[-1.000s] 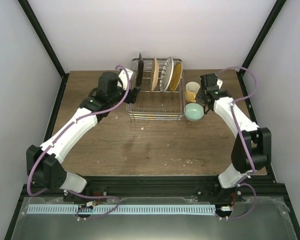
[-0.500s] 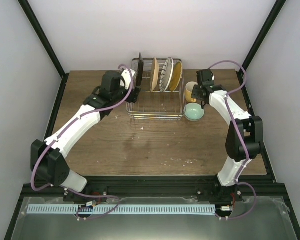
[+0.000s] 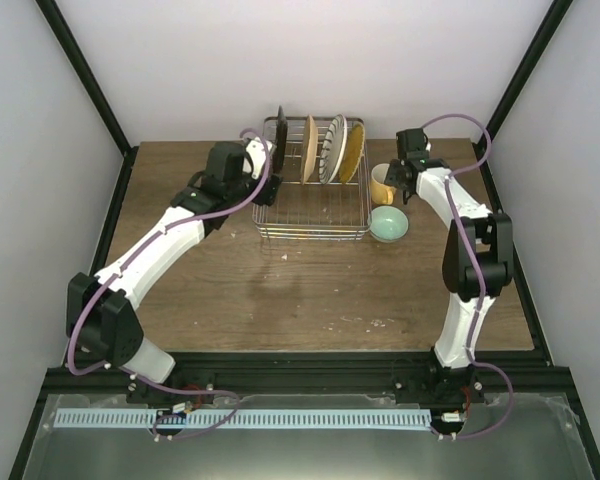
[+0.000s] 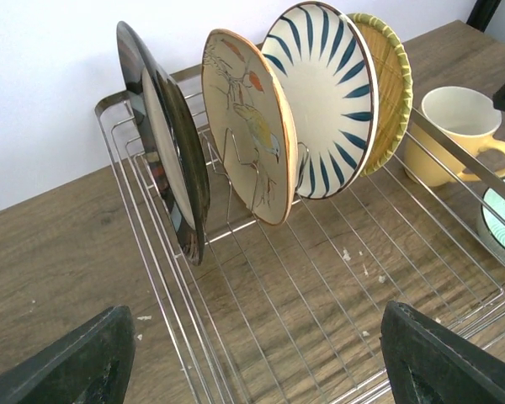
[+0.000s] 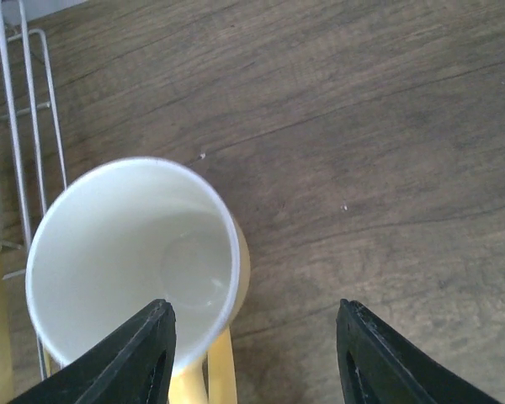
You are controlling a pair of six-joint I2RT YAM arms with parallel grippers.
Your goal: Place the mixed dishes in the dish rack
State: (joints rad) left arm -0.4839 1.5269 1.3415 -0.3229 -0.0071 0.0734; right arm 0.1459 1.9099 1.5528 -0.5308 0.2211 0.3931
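Left fingers (image 4: 76,362) spread wide and empty over the silver wire dish rack (image 4: 295,295), four round plates (image 4: 320,101) upright beyond them. Right fingers (image 5: 143,353), part open, straddle the wall of the yellow handled mug (image 5: 130,261) standing on the brown wooden tabletop (image 5: 362,126).

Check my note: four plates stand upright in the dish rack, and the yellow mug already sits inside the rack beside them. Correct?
Not quite. The yellow mug stands on the table, outside the dish rack at its right side, as the top external view shows. The four plates do stand upright in the rack.
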